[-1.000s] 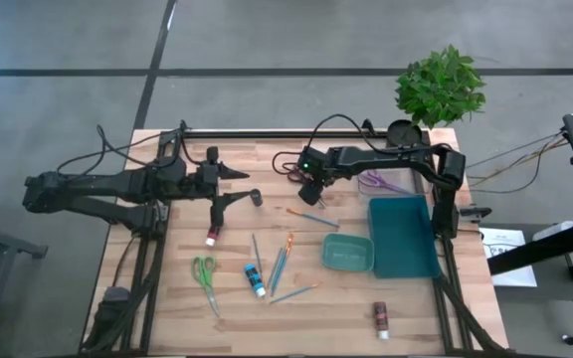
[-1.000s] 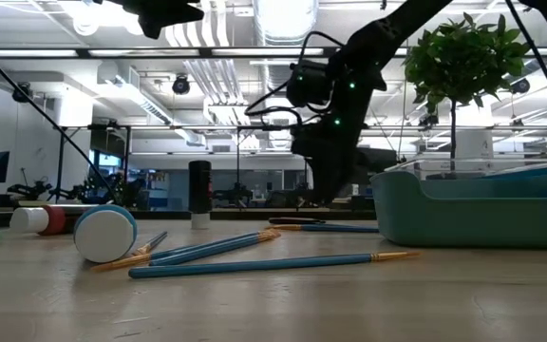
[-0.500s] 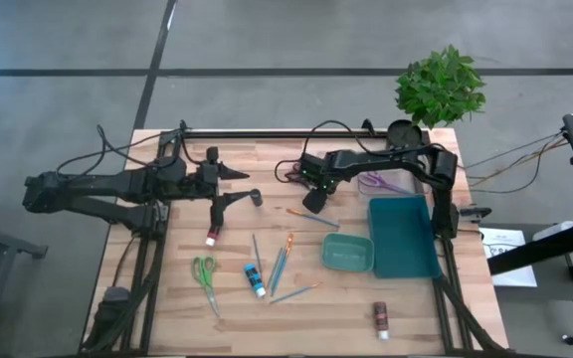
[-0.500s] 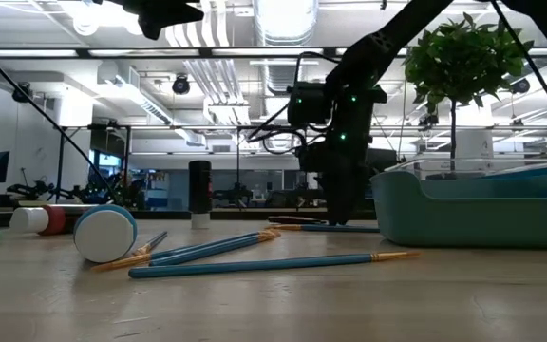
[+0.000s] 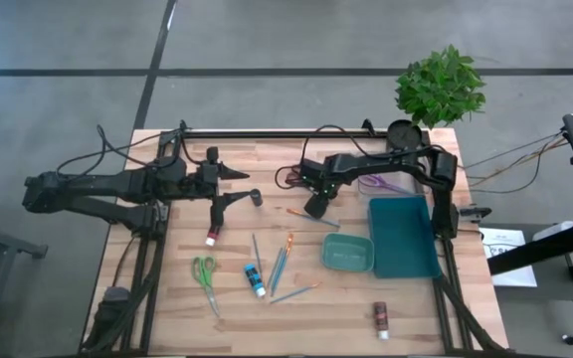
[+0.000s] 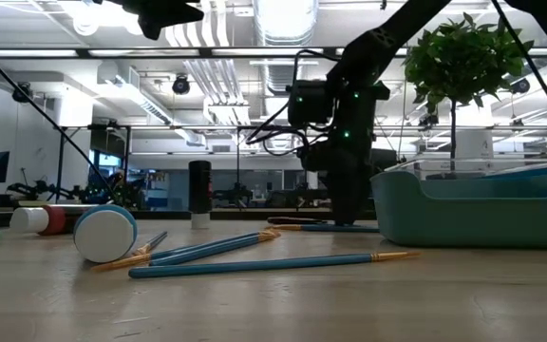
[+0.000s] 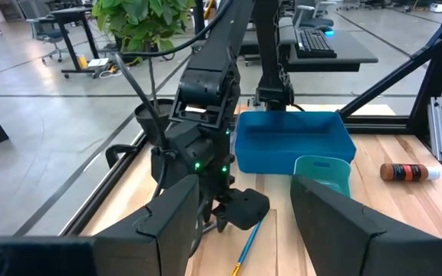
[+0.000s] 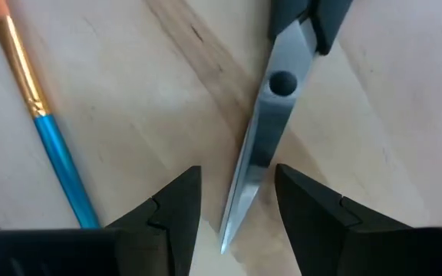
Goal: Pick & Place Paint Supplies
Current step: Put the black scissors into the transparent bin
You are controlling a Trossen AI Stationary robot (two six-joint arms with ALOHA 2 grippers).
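Barely begun: brushes (image 5: pixel 282 261), tubes (image 5: pixel 255 280) and palette (image 5: pixel 348 253) lie loose mid-table; right gripper (image 5: pixel 315 206), fingers spread and empty, hovers low beside the far brush (image 5: pixel 311 217); left gripper (image 5: pixel 229 187) idles spread

Bright, even light falls on the wooden table (image 5: pixel 306 288) from above, and shadows there are small and soft. In the low view, long ceiling lamps (image 6: pixel 288 19) at 12 o'clock glare white, and the near tabletop looks blurry. In the right wrist view, the scissors (image 8: pixel 263 146) shine and look a little soft.
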